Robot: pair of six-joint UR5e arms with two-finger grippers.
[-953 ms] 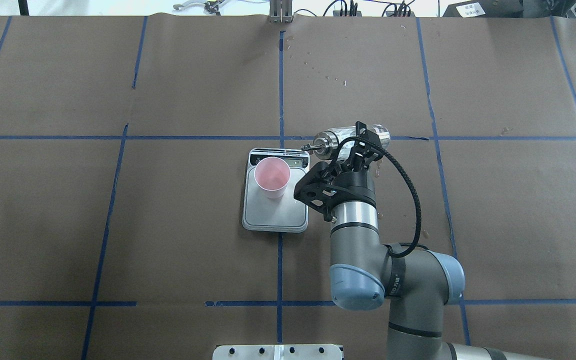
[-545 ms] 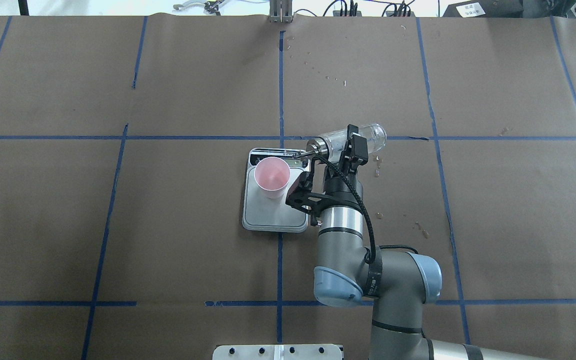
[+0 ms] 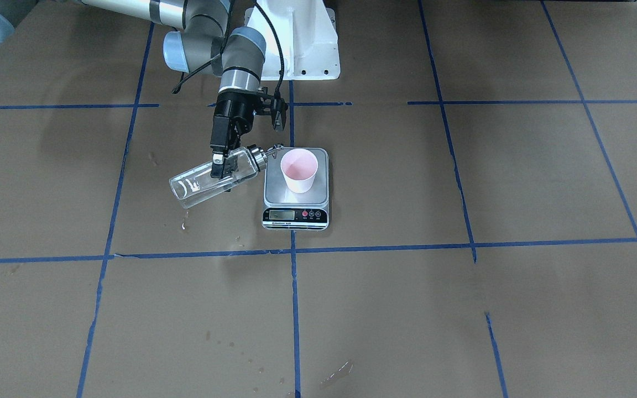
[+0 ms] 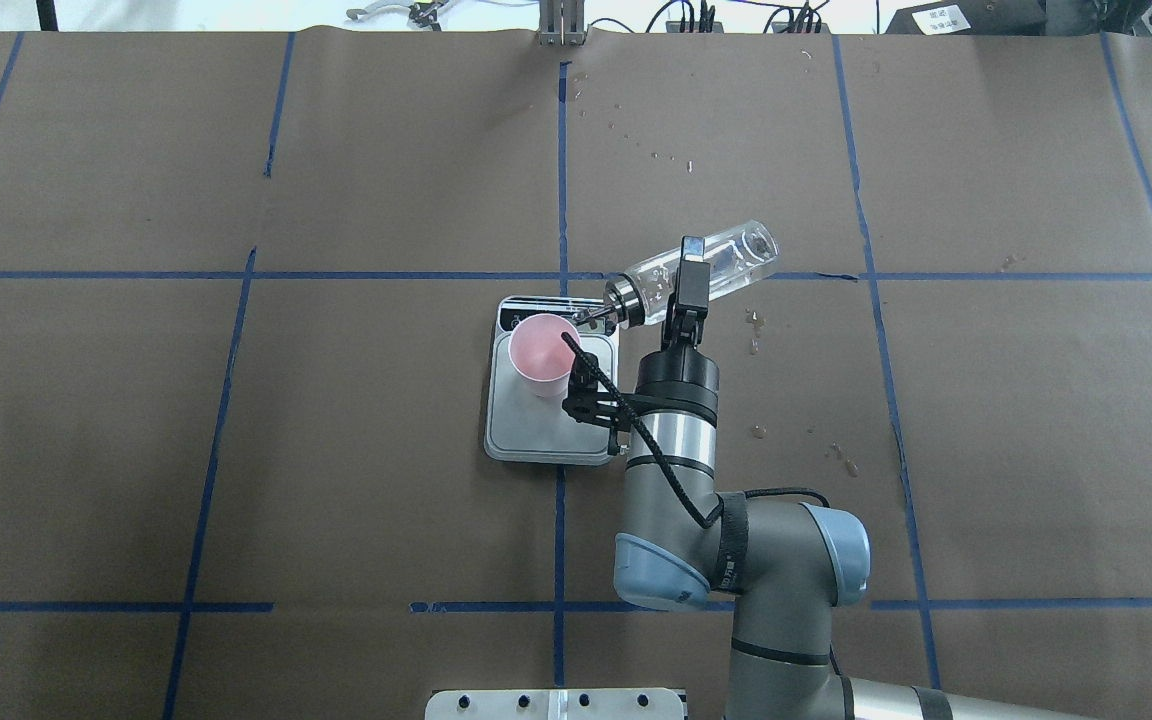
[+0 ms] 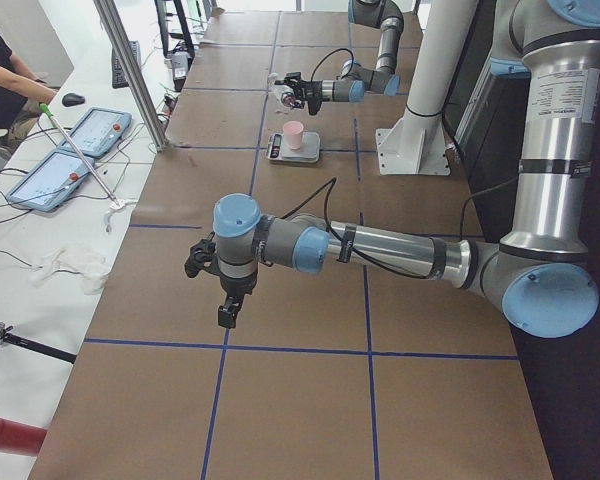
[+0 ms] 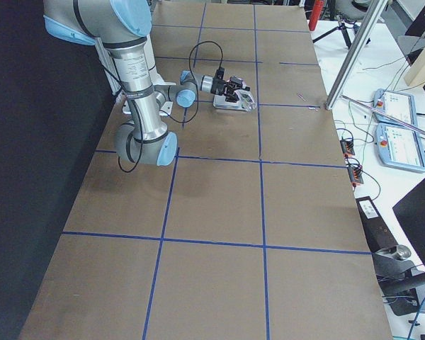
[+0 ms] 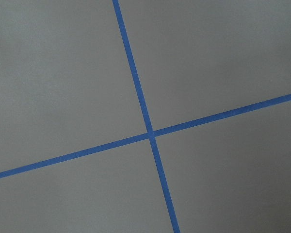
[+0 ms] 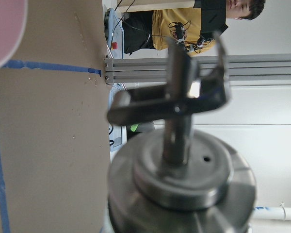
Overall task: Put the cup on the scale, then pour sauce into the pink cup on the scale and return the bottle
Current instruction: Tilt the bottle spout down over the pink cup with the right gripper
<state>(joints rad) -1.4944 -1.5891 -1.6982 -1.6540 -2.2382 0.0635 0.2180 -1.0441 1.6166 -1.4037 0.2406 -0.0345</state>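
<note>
My right gripper (image 4: 688, 282) is shut on the clear glass bottle (image 4: 731, 258) and holds it tilted in the air, base up and to the right. Its metal cap and spout (image 4: 588, 315) point down-left at the rim of the pink cup (image 4: 543, 352). The cup stands upright on the silver scale (image 4: 546, 432). The front view shows the bottle (image 3: 194, 187), the cup (image 3: 298, 170) and the scale (image 3: 275, 190). The right wrist view shows the blurred cap and spout (image 8: 177, 160) close up. I cannot make out the clear sauce or any stream. My left gripper (image 5: 228, 312) hangs over bare table far from the scale; I cannot tell whether it is open or shut.
Brown paper with blue tape lines (image 7: 148, 133) covers the table. Small wet spots (image 4: 754, 345) lie right of the scale. The robot's white base (image 3: 296, 38) stands on the near side of the scale. Operators' tablets (image 5: 70, 150) lie beyond the table's far edge.
My right arm has shifted left and its wrist has turned. The bottle has tipped further, its base rising and its spout moving left and down to the cup's rim.
</note>
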